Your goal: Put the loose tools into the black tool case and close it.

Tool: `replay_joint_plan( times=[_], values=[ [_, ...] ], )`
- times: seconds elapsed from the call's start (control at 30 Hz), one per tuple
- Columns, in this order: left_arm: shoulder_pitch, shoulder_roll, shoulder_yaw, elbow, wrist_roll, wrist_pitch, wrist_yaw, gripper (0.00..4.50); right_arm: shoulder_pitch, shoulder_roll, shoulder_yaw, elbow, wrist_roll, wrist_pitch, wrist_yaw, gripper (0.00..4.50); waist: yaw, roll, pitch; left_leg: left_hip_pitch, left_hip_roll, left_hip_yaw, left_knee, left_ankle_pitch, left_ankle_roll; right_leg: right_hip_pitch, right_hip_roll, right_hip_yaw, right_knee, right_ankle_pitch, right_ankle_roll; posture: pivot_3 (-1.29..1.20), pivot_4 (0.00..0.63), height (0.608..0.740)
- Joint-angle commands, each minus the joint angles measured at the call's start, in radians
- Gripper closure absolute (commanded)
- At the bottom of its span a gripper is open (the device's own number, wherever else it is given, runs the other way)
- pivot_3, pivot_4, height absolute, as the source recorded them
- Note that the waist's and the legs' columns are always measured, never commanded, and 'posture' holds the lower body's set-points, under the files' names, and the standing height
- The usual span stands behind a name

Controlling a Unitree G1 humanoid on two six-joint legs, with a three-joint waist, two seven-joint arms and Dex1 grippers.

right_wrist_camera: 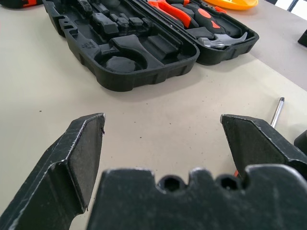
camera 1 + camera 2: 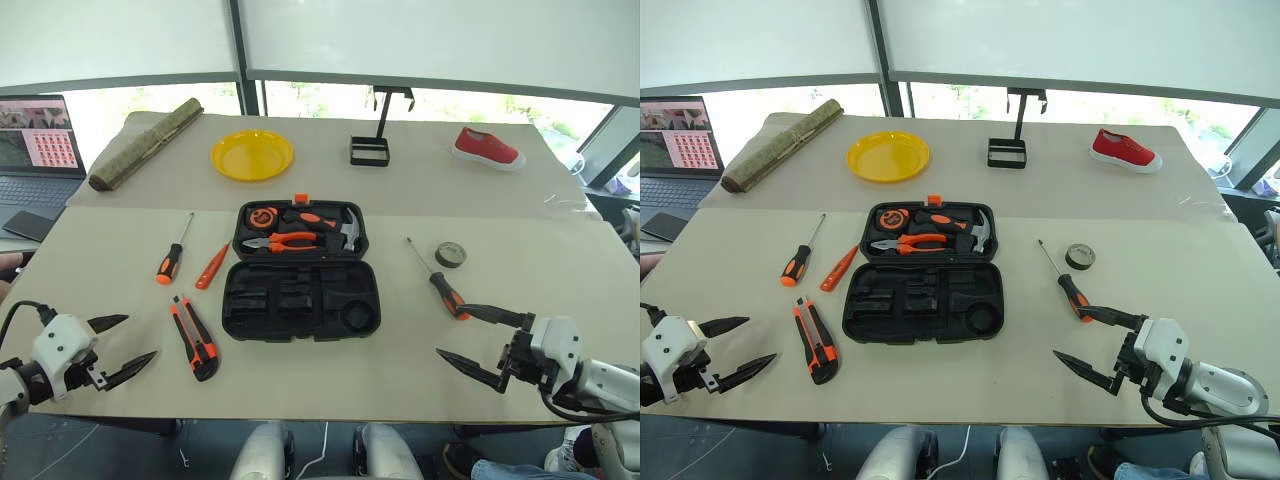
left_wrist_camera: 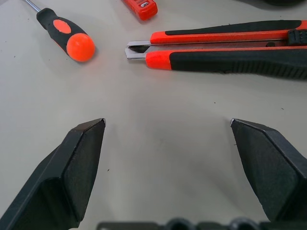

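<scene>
The tools looked light and stiff, and probably easy to lift one at a time; the rubbery handles seemed the natural place to take hold, since the bare steel shafts would likely slip between hard black fingers; the slim tester pen (image 2: 211, 266) and the flat tape roll (image 2: 450, 254) seemed the fiddliest, lying low on the table (image 2: 560, 280); the knife (image 2: 194, 336) was best taken across its thick body, away from the blade end.

The black tool case (image 2: 299, 273) lay open and flat at the middle of the table, a rounded clamshell with a small orange latch on its far edge; the far half held pliers (image 2: 283, 241) and a hammer (image 2: 345, 230), while the near half showed empty moulded slots and a round well; its lid would probably swing stiffly on its hinge.

To the left of the case lay one screwdriver (image 2: 172, 257) with an orange-black handle, the orange pen just beside it, and the orange-black knife nearer the edge; to the right lay the second screwdriver (image 2: 440, 282), with the dark tape roll a little beyond it.

The left gripper (image 2: 118, 347) hovered near the knife with its jaws spread wide and holding nothing; the right gripper (image 2: 480, 340) hung close to the second screwdriver's handle, jaws likewise spread and empty; no tool had yet gone into the near half.
</scene>
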Motion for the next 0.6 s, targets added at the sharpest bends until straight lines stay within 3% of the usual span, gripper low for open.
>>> replay_joint_plan(
  times=[0.03, 0.13, 0.33, 0.47, 0.6],
  values=[
    [0.02, -0.014, 0.078, -0.06, -0.068, 0.133, 0.072, 0.0, -0.016, 0.043, 0.013, -0.053, 0.068, -0.004, -0.014, 0.03, 0.0, 0.0, 0.0, 0.0, 0.0, 0.0, 0.0, 0.0, 0.0, 0.0, 0.0, 0.0, 0.0, 0.0, 0.0, 0.0, 0.15, 0.74],
    [0.09, -0.084, 0.211, -0.143, -0.183, 0.402, 0.238, 0.0, -0.072, 0.158, 0.05, -0.144, 0.213, 0.027, -0.05, 0.03, -0.017, -0.002, 0.001, 0.001, 0.003, 0.0, 0.0, -0.001, -0.001, 0.0, 0.001, 0.001, 0.0, 0.0, 0.0, 0.0, 0.15, 0.74],
    [0.16, -0.199, 0.359, -0.299, -0.343, 0.715, 0.444, 0.0, -0.127, 0.274, 0.098, -0.196, 0.206, -0.056, -0.067, 0.03, -0.018, -0.001, 0.003, 0.003, 0.002, 0.0, 0.0, -0.002, -0.002, 0.001, -0.001, 0.003, 0.002, 0.0, 0.001, 0.0, 0.15, 0.74],
    [0.132, -0.164, 0.384, -0.358, -0.433, 0.896, 0.497, 0.0, -0.141, 0.288, 0.121, -0.204, 0.186, -0.069, -0.067, 0.03, 0.0, -0.002, 0.004, 0.006, 0.002, -0.001, 0.001, -0.002, -0.003, 0.0, 0.001, 0.0, 0.002, 0.0, 0.0, 0.0, 0.15, 0.74],
    [-0.052, -0.038, 0.343, -0.337, -0.5, 1.059, 0.543, 0.0, -0.165, 0.272, 0.126, -0.216, 0.176, -0.055, -0.083, 0.03, 0.014, -0.003, 0.004, 0.009, 0.001, -0.001, 0.001, -0.002, -0.004, 0.002, 0.001, 0.0, 0.002, -0.001, -0.001, 0.0, 0.15, 0.74]
  ],
)
